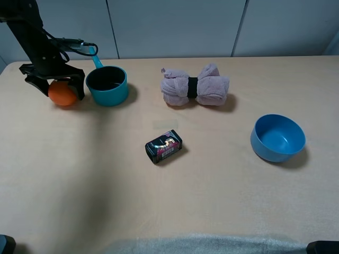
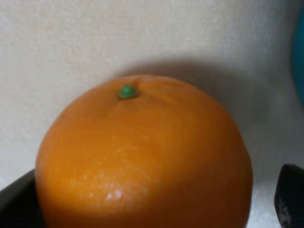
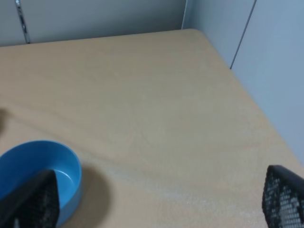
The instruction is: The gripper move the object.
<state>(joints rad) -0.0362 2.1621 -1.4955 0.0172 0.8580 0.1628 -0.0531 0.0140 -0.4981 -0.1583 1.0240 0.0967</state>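
Observation:
The round orange object [image 1: 61, 93] rests on the table at the far left, just left of the teal pot [image 1: 107, 84]. My left gripper [image 1: 55, 85] reaches down over it with a black finger on each side. In the left wrist view the orange [image 2: 142, 156] fills much of the lower frame. One finger [image 2: 14, 204] is against its skin, and the other finger [image 2: 290, 199] stands a little apart from it. The jaws are open around the orange. My right gripper [image 3: 161, 204] is open and empty, above the table's right side near the blue bowl [image 3: 38, 171].
A rolled mauve towel [image 1: 195, 86] lies at the back middle. A small black printed box [image 1: 163, 146] lies at the centre. The blue bowl [image 1: 277, 137] stands at the right. The teal pot's handle [image 1: 96, 59] points to the back, close to the left arm.

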